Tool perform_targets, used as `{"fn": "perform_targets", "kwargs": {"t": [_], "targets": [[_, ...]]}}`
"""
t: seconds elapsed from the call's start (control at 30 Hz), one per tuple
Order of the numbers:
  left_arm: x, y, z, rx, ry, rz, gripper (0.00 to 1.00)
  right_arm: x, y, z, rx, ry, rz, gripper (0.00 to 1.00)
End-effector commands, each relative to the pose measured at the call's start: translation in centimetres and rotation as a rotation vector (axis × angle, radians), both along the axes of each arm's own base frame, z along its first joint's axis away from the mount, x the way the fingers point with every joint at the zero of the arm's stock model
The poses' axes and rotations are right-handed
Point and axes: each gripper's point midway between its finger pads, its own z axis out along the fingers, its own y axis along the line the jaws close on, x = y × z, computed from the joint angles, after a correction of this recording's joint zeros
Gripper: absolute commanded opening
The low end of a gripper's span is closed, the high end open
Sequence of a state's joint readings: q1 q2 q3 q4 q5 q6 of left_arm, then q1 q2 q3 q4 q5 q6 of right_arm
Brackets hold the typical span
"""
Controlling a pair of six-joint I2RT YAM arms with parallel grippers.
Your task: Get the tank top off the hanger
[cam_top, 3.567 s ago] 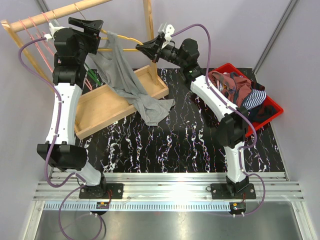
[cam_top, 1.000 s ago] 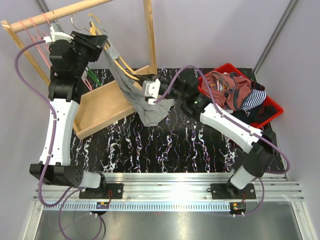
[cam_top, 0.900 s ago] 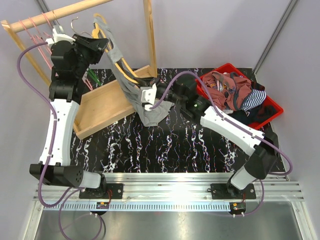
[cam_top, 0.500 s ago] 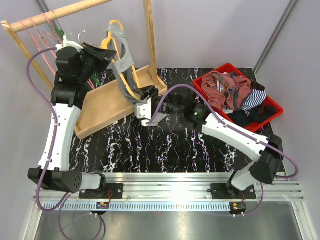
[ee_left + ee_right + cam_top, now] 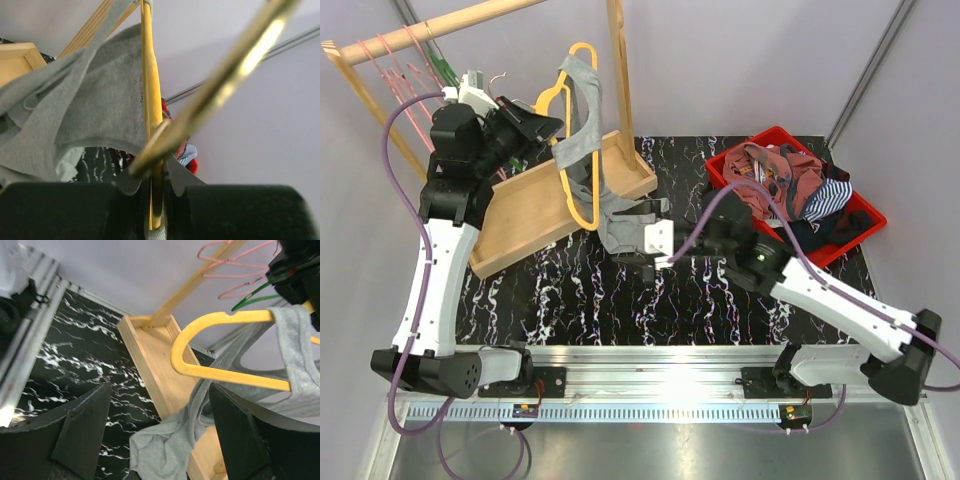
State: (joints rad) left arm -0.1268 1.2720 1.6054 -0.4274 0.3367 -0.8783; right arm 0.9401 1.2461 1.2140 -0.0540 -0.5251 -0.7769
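A yellow hanger with a metal hook stands nearly upright over the wooden tray. My left gripper is shut on its neck; in the left wrist view the pads pinch the yellow bar just below the hook. The grey tank top still loops over the hanger by a strap, and its lower part lies bunched on the table. My right gripper is open beside that heap with nothing between its fingers. From the right wrist, the tank top trails down from the hanger between the open fingers.
The wooden rack has a tray base, an upright post and a top rail carrying pink hangers and a green one. A red bin full of clothes stands at the right on the black marbled table.
My right gripper has opened, let go of the end of the hanger and drawn back toward the near side. My left arm has swung the hanger rightward and stood it more upright.
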Motion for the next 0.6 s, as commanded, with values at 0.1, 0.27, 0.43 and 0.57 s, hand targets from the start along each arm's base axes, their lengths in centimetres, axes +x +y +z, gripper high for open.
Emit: {"fn": "perform_targets", "kwargs": {"t": [0.1,0.27,0.43,0.57], "targets": [[-2.6,-0.7,2.0,0.147,-0.189,-0.108,0.00,-3.3,-3.2,3.7,0.118,0.170,0.071,0.87],[-4.4,-1.9,1.1,0.260,-0.263,-0.208,0.00,2.4,-5.4,5.3,0.199,0.381,-0.091,0.88],[-7.0,-4.2,-0.6,0.392,-0.298,-0.322,0.00,10.8,-8.0,7.2,0.292,0.533,-0.219,0.89],[-8.0,-5.3,-2.1,0.453,-0.293,-0.348,0.00,12.2,-8.3,7.9,0.297,0.534,-0.224,0.87]]}}
